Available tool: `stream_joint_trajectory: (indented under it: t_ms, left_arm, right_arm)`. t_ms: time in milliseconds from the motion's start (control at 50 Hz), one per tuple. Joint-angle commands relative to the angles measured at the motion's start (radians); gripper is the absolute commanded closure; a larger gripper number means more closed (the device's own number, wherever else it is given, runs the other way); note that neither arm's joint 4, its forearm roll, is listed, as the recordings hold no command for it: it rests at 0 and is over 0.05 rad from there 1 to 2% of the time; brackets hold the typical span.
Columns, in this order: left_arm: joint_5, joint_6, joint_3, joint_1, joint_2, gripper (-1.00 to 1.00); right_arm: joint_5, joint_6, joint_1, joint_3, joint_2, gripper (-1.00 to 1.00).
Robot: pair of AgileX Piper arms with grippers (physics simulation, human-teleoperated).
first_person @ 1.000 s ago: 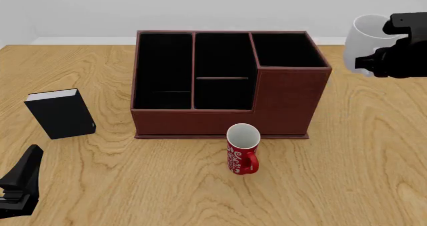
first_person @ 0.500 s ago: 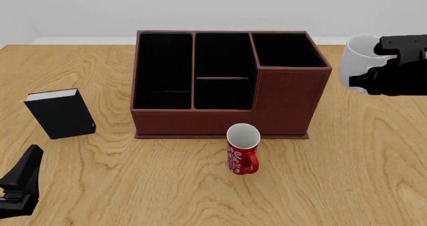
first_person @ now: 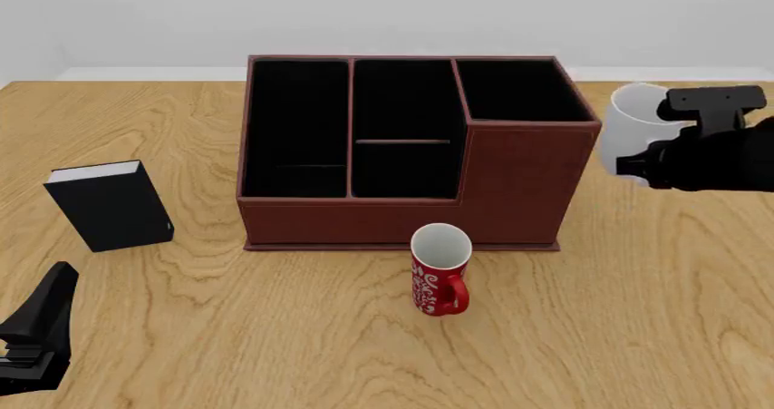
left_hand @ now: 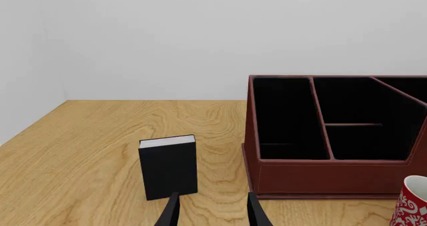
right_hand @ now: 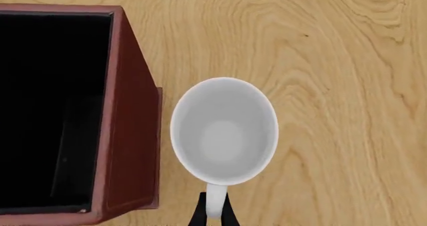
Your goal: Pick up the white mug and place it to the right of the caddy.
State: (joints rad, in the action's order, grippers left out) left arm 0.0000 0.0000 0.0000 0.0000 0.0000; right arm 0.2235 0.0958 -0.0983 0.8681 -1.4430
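The white mug (first_person: pixel 626 126) hangs upright from my right gripper (first_person: pixel 661 144), just to the right of the caddy (first_person: pixel 520 187) and close to its right wall. In the right wrist view the fingers (right_hand: pixel 200 217) are shut on the mug's handle, and I look down into the open mug (right_hand: pixel 224 131) beside the caddy's wall (right_hand: pixel 128 121). I cannot tell whether the mug touches the table. My left gripper (first_person: pixel 34 335) rests low at the near left, open and empty (left_hand: pixel 212 217).
A red mug with white lettering (first_person: pixel 440 271) stands just in front of the caddy; it also shows in the left wrist view (left_hand: pixel 410 206). A black book (first_person: pixel 109 206) stands upright left of the caddy and ahead of my left gripper (left_hand: pixel 168 167).
My right gripper has carried the white mug down and to the left, from the far right edge towards the caddy's right side. The left arm has not moved.
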Motion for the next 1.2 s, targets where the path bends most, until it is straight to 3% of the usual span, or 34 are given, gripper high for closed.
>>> stream_joint_trajectory:
  t_ms: [20,1200]
  left_arm:
    - [0.0,0.0,0.0,0.0,0.0,-1.0]
    - [0.0,0.0,0.0,0.0,0.0,-1.0]
  right_arm:
    - [-0.031,-0.024,0.014,-0.02,-0.016,1.0]
    - [-0.196,-0.071,0.03,-0.136,-0.138,1.0]
